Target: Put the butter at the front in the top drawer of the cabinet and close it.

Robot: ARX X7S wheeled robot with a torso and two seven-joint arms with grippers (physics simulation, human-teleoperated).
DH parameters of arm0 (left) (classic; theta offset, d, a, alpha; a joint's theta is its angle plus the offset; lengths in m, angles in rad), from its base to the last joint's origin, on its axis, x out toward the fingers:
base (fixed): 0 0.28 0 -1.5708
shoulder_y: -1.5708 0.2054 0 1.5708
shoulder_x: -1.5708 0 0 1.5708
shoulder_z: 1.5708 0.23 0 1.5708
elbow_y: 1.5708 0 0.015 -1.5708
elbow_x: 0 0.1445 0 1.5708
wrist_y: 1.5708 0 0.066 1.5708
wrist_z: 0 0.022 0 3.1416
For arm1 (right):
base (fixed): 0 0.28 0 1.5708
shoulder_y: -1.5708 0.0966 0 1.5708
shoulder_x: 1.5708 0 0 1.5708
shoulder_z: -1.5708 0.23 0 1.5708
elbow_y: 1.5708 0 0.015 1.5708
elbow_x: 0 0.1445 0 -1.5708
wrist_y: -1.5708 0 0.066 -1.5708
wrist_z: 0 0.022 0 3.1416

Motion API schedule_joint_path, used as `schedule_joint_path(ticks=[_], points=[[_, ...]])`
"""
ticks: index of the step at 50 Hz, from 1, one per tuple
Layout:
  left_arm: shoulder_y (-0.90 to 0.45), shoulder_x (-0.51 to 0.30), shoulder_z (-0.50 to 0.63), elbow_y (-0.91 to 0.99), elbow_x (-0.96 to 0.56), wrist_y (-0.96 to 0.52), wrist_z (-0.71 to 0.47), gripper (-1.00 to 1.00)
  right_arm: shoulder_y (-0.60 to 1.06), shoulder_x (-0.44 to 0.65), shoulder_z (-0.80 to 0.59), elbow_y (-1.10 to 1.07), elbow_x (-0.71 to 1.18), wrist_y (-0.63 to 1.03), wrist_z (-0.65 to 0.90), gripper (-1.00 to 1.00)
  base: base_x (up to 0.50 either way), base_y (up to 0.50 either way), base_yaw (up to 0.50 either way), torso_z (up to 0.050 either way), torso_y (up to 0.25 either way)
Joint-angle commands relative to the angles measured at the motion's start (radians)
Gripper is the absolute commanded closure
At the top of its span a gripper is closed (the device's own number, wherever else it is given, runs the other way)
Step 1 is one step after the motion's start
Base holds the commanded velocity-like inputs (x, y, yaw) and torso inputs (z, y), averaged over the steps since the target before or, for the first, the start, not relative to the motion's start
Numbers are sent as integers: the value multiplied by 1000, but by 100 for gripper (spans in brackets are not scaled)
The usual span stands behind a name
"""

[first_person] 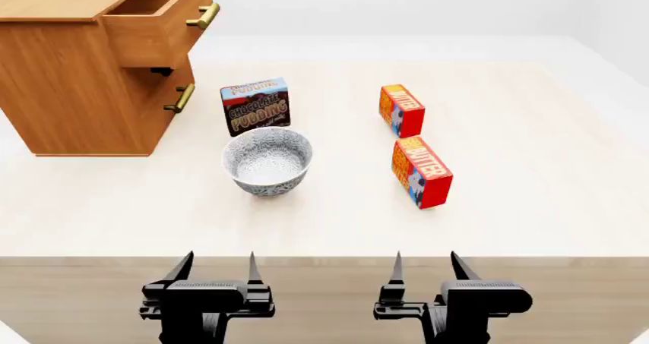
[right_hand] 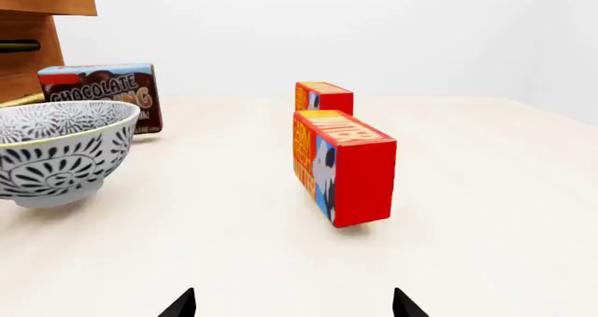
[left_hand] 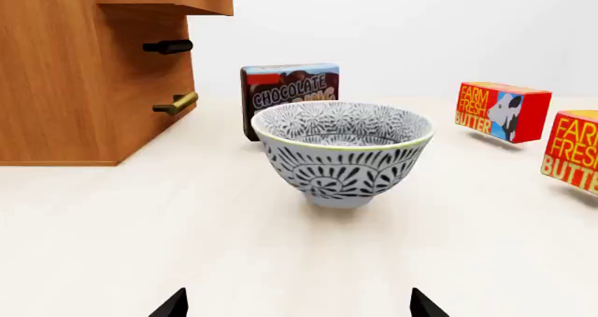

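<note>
**While both pincers idle at the near edge, the front butter lies untouched**

While the top drawer [first_person: 160, 26] of the cabinet [first_person: 71, 93] stands pulled out at the upper left of the head frame, the butter [first_person: 422, 171] at the front lies on the surface [first_person: 527, 207], right of centre, with nothing gripping it. 1 identical second carton [first_person: 402, 110] sits just behind it, apart. A patterned bowl [first_person: 267, 160] stands centre-left, with the chocolate pudding box [first_person: 255, 105] close behind. Left pincer [first_person: 216, 266] and right pincer [first_person: 426, 265] hang at the bottom edge, jaws apart, both empty.
</note>
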Motion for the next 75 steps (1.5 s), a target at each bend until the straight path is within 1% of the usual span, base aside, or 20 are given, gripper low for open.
schedule_joint_path(ticks=[1,8,10,16,24,35,39,52,62,68,75], points=[[2,-15,18,-1,-16,4,-19,-100,-2,16,-20,-2,13,0,19,-100,0,0,0,0,0],[4,-37,46,-3,-43,5,-47,-100,-4,42,-50,-9,30,6,42,-100,0,0,0,0,0],[14,-42,51,6,-54,30,-45,-100,-5,46,-55,-10,33,7,46,-100,0,0,0,17,0],[26,-54,69,16,-69,44,-51,-100,-1,56,-71,-7,42,9,58,-100,0,0,0,50,0],[4,-69,79,8,-88,26,-61,-100,3,67,-85,-4,53,8,73,-100,0,0,0,50,0],[14,-83,88,42,-106,7,-84,-100,-14,88,-92,-28,77,11,81,-100,0,0,0,50,0],[4,-92,88,83,-109,-35,-98,-100,-13,98,-94,-83,91,55,86,-100,0,0,0,50,0],[-64,-133,111,286,-142,-268,-112,-100,32,127,-120,-261,105,226,101,-100,0,0,0,50,0],[-120,-156,106,425,-189,-424,-122,-100,85,143,-145,-313,109,284,99,-100,0,0,0,50,0],[-154,-162,91,483,-204,-503,-149,-100,121,150,-165,-310,99,311,100,-100,0,0,0,40,0],[-165,-169,88,535,-213,-537,-165,-100,131,158,-169,-348,100,338,110,-100,0,0,0,3,0]])
